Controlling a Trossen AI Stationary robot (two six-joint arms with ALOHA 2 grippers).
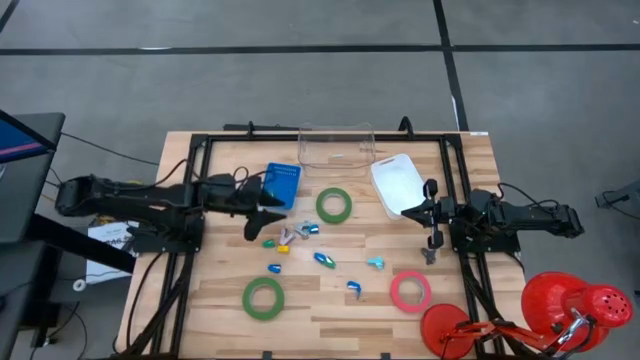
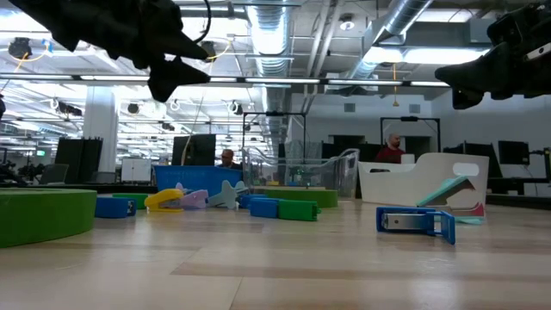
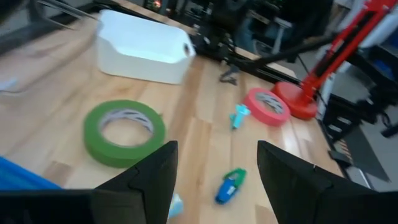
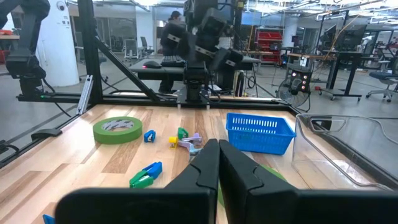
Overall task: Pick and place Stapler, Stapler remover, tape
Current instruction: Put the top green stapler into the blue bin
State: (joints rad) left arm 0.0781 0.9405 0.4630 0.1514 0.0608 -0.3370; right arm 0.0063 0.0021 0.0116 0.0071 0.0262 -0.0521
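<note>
Parted and holding nothing, the jaws of the left gripper hang above the table, beside the blue basket and over a cluster of small coloured staplers and removers. Jaws pressed together, the right gripper waits at the table's right side by the white bin. One green tape roll lies just beyond the left gripper, a second green roll sits near the front edge, and the pinkish-red roll lies front right.
</note>
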